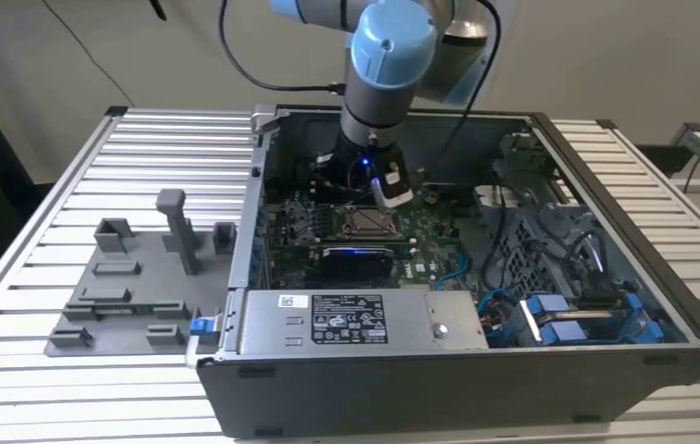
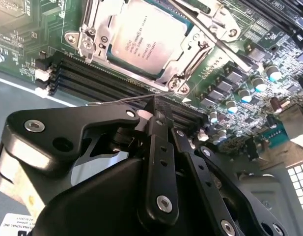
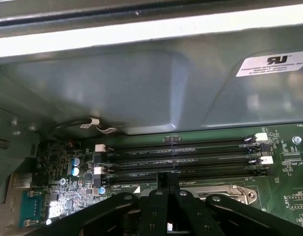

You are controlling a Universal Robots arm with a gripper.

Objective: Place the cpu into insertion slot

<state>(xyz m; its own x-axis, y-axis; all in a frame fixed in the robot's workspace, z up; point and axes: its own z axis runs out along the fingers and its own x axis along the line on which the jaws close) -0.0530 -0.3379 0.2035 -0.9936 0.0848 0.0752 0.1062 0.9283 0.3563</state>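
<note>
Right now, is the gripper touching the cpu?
Apart. In the second wrist view the cpu lies bare in the slot, and the gripper ends short of it.

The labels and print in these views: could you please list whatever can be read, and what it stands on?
White label on the grey box, exterior view: too small to read.
White sticker on the case wall, first wrist view: too small to read.
Lines of print on the cpu, second wrist view: too small to read.
Nothing can be quoted.
</note>
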